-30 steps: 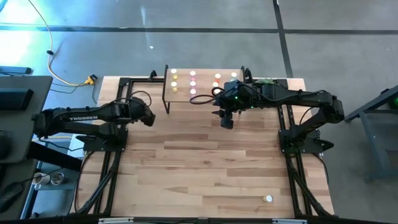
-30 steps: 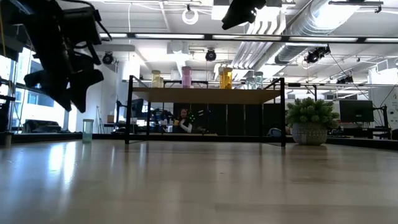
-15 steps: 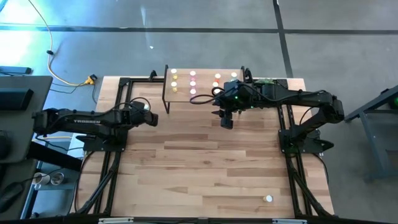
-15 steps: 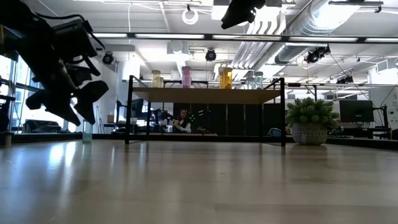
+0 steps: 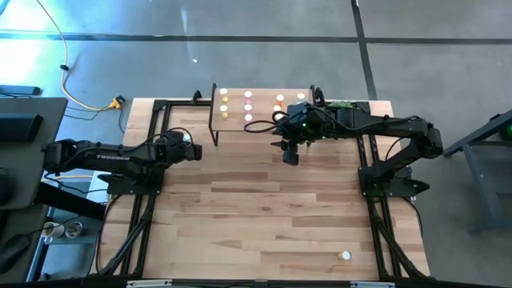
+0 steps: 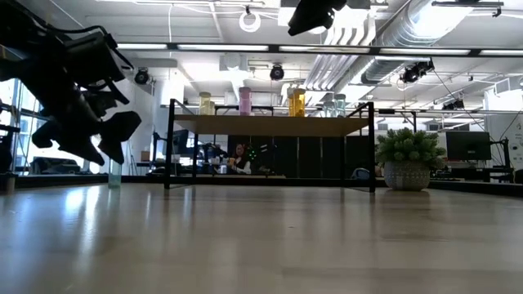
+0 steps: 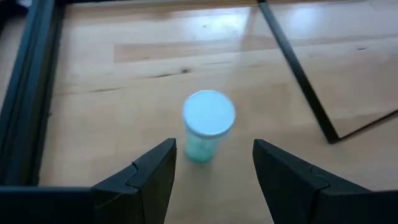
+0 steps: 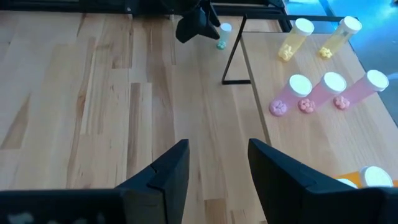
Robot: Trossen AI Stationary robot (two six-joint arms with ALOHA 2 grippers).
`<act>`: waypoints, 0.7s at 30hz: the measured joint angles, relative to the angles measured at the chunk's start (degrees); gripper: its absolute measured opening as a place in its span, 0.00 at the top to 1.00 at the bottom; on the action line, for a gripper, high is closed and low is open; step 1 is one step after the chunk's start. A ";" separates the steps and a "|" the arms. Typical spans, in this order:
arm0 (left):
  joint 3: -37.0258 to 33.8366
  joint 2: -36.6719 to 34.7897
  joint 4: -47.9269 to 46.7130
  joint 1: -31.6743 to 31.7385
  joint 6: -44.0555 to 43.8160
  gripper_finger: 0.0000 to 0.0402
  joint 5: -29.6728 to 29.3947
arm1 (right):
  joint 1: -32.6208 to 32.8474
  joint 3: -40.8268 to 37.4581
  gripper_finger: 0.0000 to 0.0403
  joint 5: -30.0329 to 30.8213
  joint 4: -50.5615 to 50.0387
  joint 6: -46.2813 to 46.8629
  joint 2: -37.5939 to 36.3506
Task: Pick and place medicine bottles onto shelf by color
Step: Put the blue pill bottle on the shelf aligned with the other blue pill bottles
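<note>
Your left gripper [image 7: 211,171] has dropped, fingers apart, toward the green bottle [image 7: 206,132] at the shelf's [image 5: 264,122] nine o'clock; right gripper [image 8: 217,165] open.

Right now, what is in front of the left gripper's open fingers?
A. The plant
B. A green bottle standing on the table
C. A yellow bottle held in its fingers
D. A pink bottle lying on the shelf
B: the left wrist view shows a green bottle upright on the table, just ahead of the open left gripper, not gripped.
</note>
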 joint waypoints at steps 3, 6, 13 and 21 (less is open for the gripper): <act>0.00 0.96 2.60 0.00 2.61 0.49 0.32 | 0.00 0.00 0.61 0.00 0.77 0.00 0.00; 0.00 2.75 3.39 0.00 2.71 0.49 0.22 | 0.00 0.00 0.61 0.00 1.40 0.02 0.00; 0.00 7.91 3.97 2.03 1.33 0.49 -0.03 | 0.02 0.00 0.61 0.01 2.11 0.02 0.00; 0.00 12.11 10.95 4.99 5.59 0.49 0.31 | 0.02 0.00 0.61 0.01 2.30 0.03 0.01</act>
